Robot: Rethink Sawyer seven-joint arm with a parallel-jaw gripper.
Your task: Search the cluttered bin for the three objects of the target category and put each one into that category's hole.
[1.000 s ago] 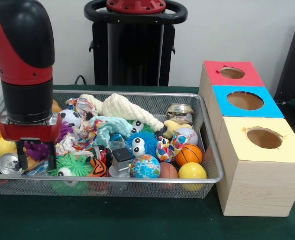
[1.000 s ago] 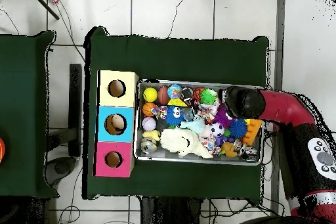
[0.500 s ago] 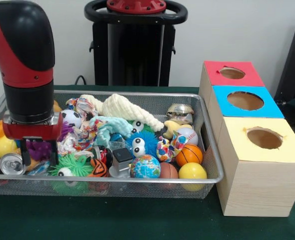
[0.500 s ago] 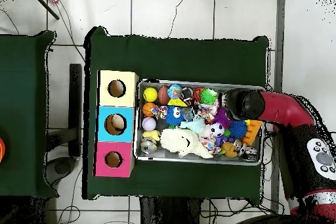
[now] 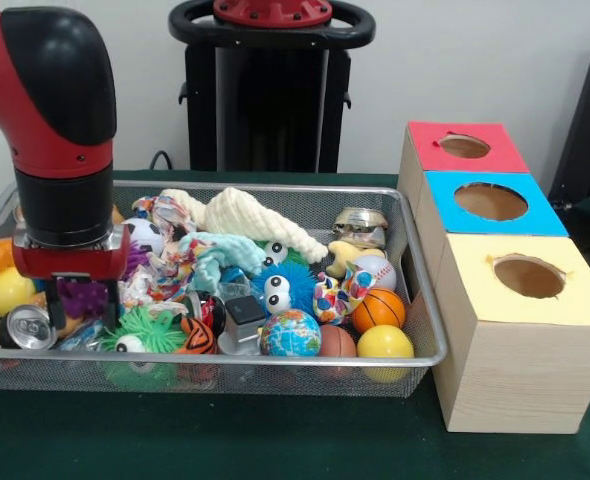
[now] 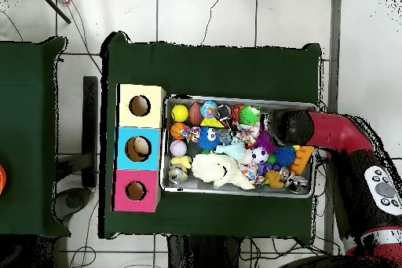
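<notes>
Jaws: spread, one finger on each side of a purple spiky toy point(image 5: 78, 297) at the left of the front view. Whether the pads touch it cannot be told; nothing is lifted. The gripper point(image 5: 80, 312) hangs low in the clutter, its red wrist block directly above.

Just left of the jaws lies a silver can point(image 5: 27, 326) on its side, with a yellow ball point(image 5: 5, 290) behind it. Just right: a green spiky toy with an eye point(image 5: 145, 330) and a knotted rope toy point(image 5: 160, 265).

The bin point(image 5: 275, 362) sits on the green counter point(image 5: 225, 440), filling the left and centre of the front view. Three boxes stand touching in a row at the right, just beside the bin's right end: the red box point(image 5: 465, 148), the blue box point(image 5: 495, 203) and the yellow box point(image 5: 525, 280).

Risks, as judged:
- Soft spikes may compress and slip free if the jaws close on the tips only.
- The left finger stands close to the can; closing could nudge or pinch it.
- Rope strands may snag and be dragged up.
- The boxes lie well apart from the gripper, across the whole bin; a weak hold could drop the toy on the way.
</notes>
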